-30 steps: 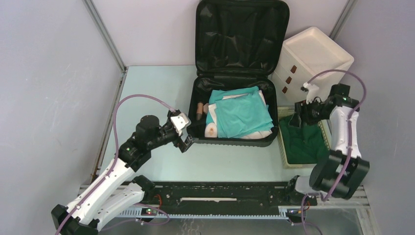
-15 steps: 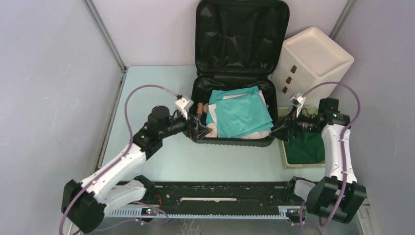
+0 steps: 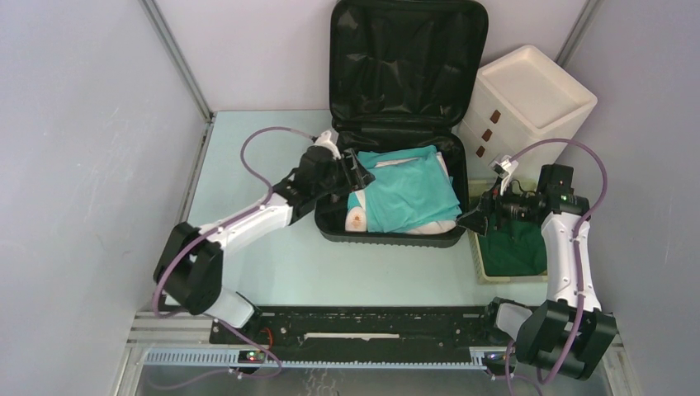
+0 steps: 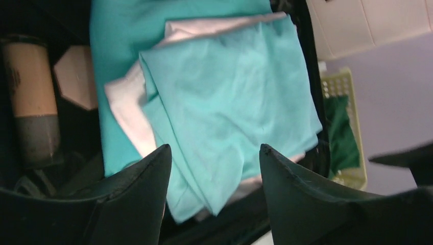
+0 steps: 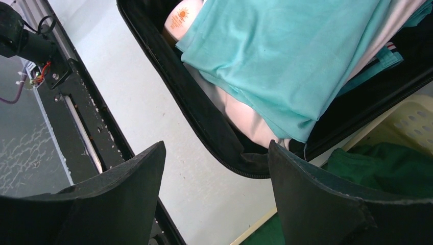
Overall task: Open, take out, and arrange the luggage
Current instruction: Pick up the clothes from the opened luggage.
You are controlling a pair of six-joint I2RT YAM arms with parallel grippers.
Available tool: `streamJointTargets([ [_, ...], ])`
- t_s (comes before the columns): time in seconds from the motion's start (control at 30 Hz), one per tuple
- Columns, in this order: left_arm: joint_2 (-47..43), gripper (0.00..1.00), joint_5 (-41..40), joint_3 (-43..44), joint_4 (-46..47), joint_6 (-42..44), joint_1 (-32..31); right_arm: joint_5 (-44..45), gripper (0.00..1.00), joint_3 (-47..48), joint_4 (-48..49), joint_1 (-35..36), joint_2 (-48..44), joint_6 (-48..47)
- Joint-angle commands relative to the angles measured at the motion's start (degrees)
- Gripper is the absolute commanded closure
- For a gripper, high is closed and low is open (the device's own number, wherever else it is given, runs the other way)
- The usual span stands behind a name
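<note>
Black hard-shell luggage (image 3: pixel 404 66) sits at the table's (image 3: pixel 264 148) far middle, lid upright, base packed. Folded teal garments (image 3: pixel 409 194) lie on top with a white garment (image 4: pixel 127 109) under them. A cream item with an orange sun print (image 5: pixel 183 18) is mostly buried. A beige tube with a grey end (image 4: pixel 30 102) lies at the left edge, cut off; the pale hexagonal thing (image 4: pixel 76 76) beside it is unclear. Left gripper (image 4: pixel 214 149) hovers over the base's left side, jaws apart, nothing between, hiding that part from the top view. Right gripper (image 5: pixel 217 145) is at the near right corner, jaws wide, nothing held. White three-drawer box (image 3: pixel 528 95) is to the right. A pale yellow basket (image 3: pixel 479 264) holds dark green cloth (image 3: pixel 512 243).
</note>
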Motion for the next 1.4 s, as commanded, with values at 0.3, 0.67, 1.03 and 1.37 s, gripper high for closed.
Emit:
streamJointTargets([
  [0.3, 17.61, 0.36, -17.16, 20.56, -18.49, -4.83, -3.62, 2.07, 0.19, 0.15, 2.33, 1.07, -1.61, 1.51],
  [0.67, 22.03, 0.56, -13.49, 21.38, -16.33, -5.00, -3.91, 3.75, 0.19, -0.22, 2.82, 2.09, -1.06, 1.60],
  [1.03, 23.40, 0.55, -10.97, 20.83, -15.94, -6.51, -4.54, 3.96, 0.19, -0.22, 2.84, 2.45, -1.06, 1.59],
  [1.37, 24.49, 0.69, -10.70, 21.51, -16.79, -6.33, -4.58, 3.99, 0.19, -0.22, 2.75, 2.45, -1.03, 1.51],
])
